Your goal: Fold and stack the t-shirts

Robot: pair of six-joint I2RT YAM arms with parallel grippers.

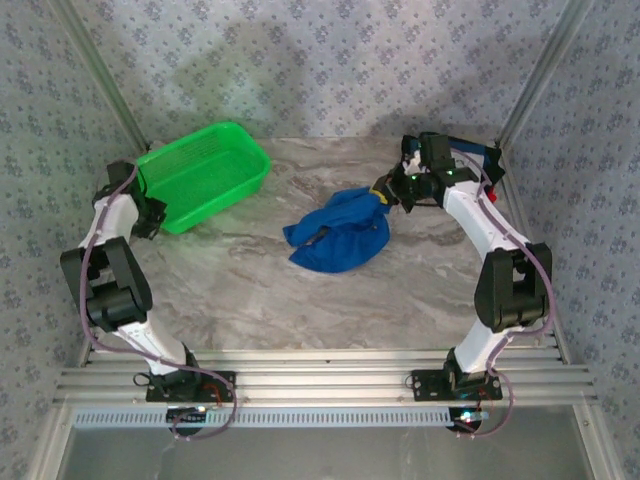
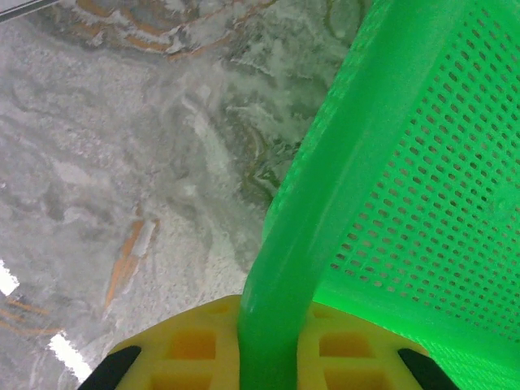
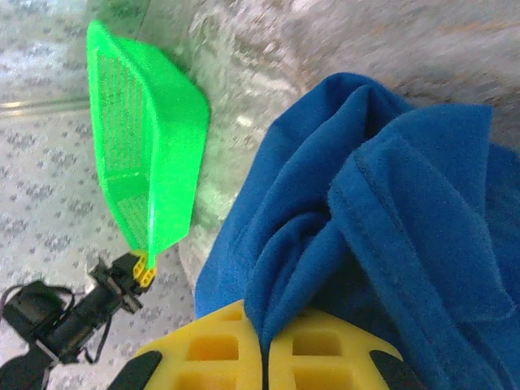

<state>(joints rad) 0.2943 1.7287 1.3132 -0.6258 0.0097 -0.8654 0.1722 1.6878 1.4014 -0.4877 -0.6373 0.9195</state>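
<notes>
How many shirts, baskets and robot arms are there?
Shirts: more than 1
Green basket: 1
Robot arms: 2
Total: more than 4

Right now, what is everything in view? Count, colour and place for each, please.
t-shirts: one royal blue, crumpled on the table right of centre, and more folded at the back right
basket: one, green mesh, far left of the table
table: one, grey marbled, under them all
arms: two, white and black, bases at the near edge
left fingers: yellow, shut on the basket's rim
right fingers: yellow, shut on the t-shirt's cloth
</notes>
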